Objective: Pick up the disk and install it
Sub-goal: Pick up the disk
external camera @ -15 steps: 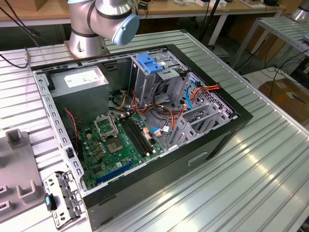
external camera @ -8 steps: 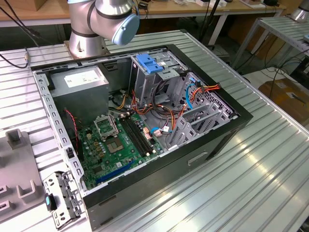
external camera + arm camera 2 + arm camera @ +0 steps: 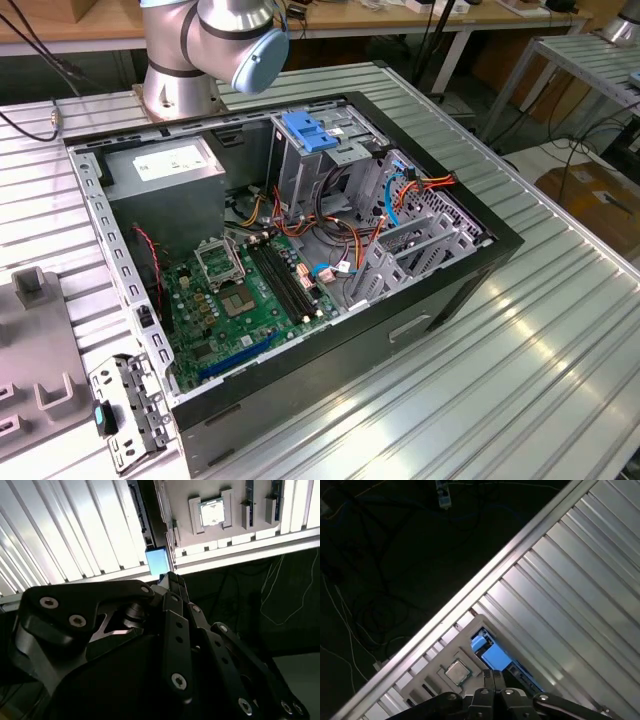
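In both wrist views my gripper shows as black fingers closed together, shut, with nothing seen between them. Just past the fingertips a narrow part with a light blue end sits in the grey fixture tray; it looks like the disk seen edge-on, with a dark strip running along it. The fingertips hang above it, apart from it. In the exterior view the open computer case lies on the table, with a metal drive cage topped by a blue latch.
A grey fixture tray holding a square silver chip and the blue-ended part sits near the table edge. In the case are a grey power supply, a green motherboard and loose cables. The arm's base stands behind the case.
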